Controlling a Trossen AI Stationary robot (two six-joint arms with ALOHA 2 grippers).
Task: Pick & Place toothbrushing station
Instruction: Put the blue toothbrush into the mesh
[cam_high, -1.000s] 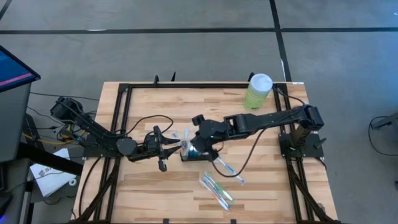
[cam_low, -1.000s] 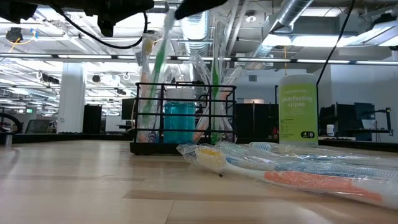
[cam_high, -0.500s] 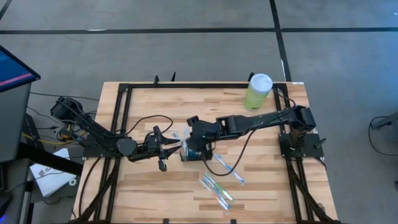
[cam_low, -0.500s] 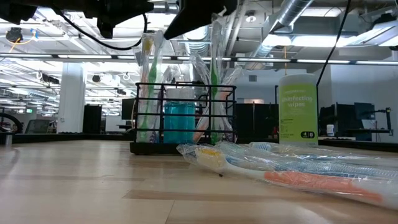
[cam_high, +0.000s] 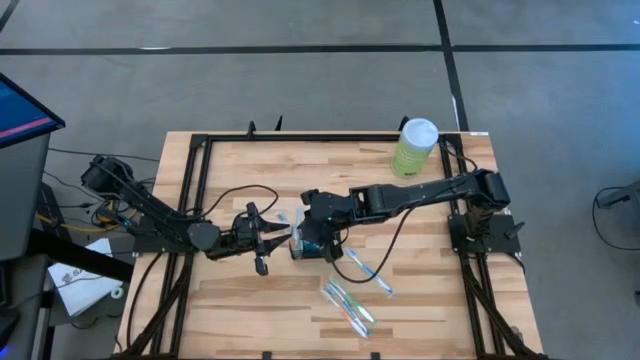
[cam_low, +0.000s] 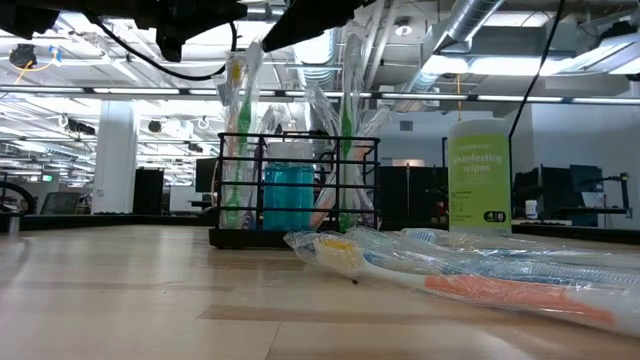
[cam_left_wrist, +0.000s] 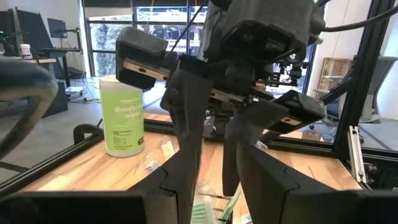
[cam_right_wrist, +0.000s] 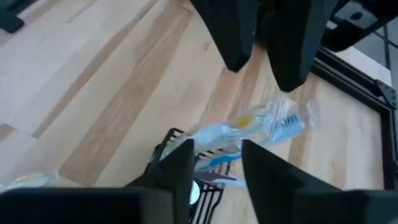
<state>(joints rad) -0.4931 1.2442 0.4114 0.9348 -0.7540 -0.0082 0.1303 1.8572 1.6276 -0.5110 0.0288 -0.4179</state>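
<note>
Since a second ago your right gripper (cam_high: 311, 232) has slid over the small black wire-mesh toothbrushing station (cam_high: 309, 243) at mid-tabletop and parted its fingers, a clear-wrapped toothbrush (cam_right_wrist: 249, 132) now standing upright inside. Your left gripper (cam_high: 270, 241) waits beside it, jaws parted, empty.

Black wire station (cam_low: 293, 190), pale wood table (cam_high: 250, 300)
</note>
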